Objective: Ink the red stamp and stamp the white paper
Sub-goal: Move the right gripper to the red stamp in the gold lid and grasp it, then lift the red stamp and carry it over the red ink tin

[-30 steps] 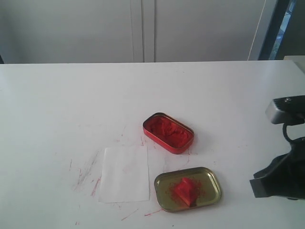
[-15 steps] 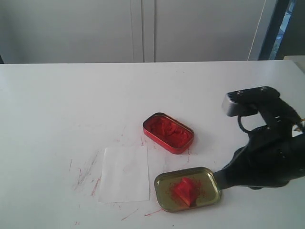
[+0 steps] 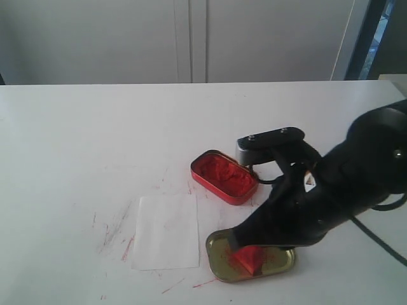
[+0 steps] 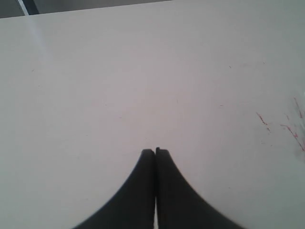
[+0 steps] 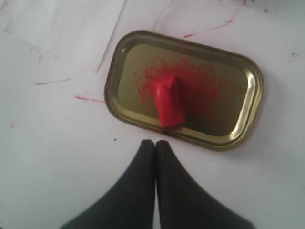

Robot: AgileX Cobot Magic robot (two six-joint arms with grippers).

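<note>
My right gripper [image 5: 155, 143], fingers pressed together, hovers by the gold lid [image 5: 131, 71] where the red stamp [image 5: 169, 102] lies, its long axis pointing toward my fingertips; left gripper [image 4: 155, 151] likewise closed

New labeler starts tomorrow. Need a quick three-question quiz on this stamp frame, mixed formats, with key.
1. Multiple choice: where does the red stamp lie?
A) on the white paper
B) in the gold lid
C) in the red ink tin
2. True or false: the right gripper is shut on the stamp.
3. Fill in: in the exterior view, the white paper lies to the ___ of the lid.

Key
1. B. The red ink tin holds only red paste.
2. False. Its jaws are closed on nothing, and the stamp lies free in the lid.
3. left
</note>
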